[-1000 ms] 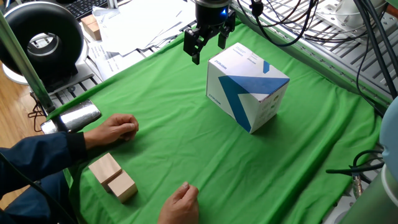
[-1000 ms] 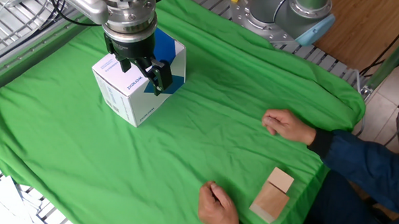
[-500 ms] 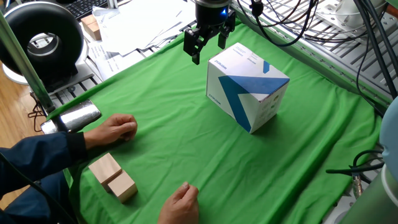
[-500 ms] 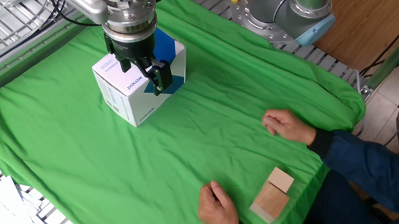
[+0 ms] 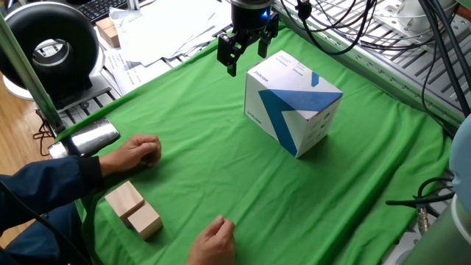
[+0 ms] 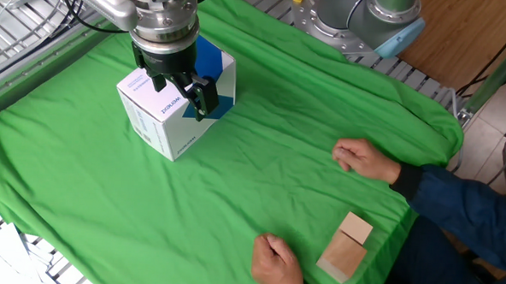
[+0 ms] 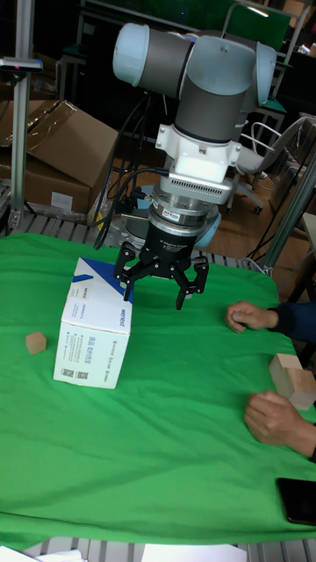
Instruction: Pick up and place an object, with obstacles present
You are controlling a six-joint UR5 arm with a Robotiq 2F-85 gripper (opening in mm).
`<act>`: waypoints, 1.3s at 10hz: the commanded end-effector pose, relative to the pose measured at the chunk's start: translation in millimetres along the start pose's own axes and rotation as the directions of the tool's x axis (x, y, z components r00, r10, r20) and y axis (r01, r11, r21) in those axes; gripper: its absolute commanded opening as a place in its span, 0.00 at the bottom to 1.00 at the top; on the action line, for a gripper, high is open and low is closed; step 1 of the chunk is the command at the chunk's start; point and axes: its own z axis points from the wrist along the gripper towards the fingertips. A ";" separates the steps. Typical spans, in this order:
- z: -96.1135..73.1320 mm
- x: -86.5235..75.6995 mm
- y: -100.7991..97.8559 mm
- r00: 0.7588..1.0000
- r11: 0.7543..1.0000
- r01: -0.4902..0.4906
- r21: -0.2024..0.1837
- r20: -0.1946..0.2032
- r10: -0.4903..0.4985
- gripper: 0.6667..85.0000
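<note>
The object, a tiny pale-wood cube (image 7: 35, 342), rests on the green cloth left of the box in the tall fixed view; the box hides it in both other views. The obstacle is a large white box with blue shapes (image 5: 292, 101) (image 6: 176, 104) (image 7: 95, 325). My gripper (image 5: 246, 57) (image 6: 182, 94) (image 7: 158, 294) hangs open and empty above the cloth, close beside the box on the side away from the cube.
Two larger pale wooden blocks (image 5: 134, 208) (image 6: 347, 245) (image 7: 285, 376) lie by a person's hands (image 5: 136, 153) (image 6: 365, 158) resting on the cloth. A dark phone (image 7: 298, 500) lies at the cloth's near edge. Papers and a black round device (image 5: 51, 48) border the table.
</note>
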 end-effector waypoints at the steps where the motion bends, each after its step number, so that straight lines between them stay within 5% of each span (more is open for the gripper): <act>1: 0.9 -21.2 7.2 0.995 0.998 -0.054 -0.012 0.083 0.054 0.01; 4: 16.0 -25.1 25.7 0.991 0.996 -0.090 0.024 0.101 0.087 0.01; 6: -3.8 -17.2 11.6 0.999 0.999 -0.033 0.036 0.025 0.032 0.01; 7: -20.0 -14.3 -0.3 1.000 1.000 0.007 0.011 -0.014 -0.007 0.01; 9: -9.9 -16.4 -7.7 0.999 0.999 0.033 -0.008 0.000 -0.033 0.01; 13: -1.3 -4.4 -33.1 0.997 0.997 0.076 0.022 0.005 -0.076 0.01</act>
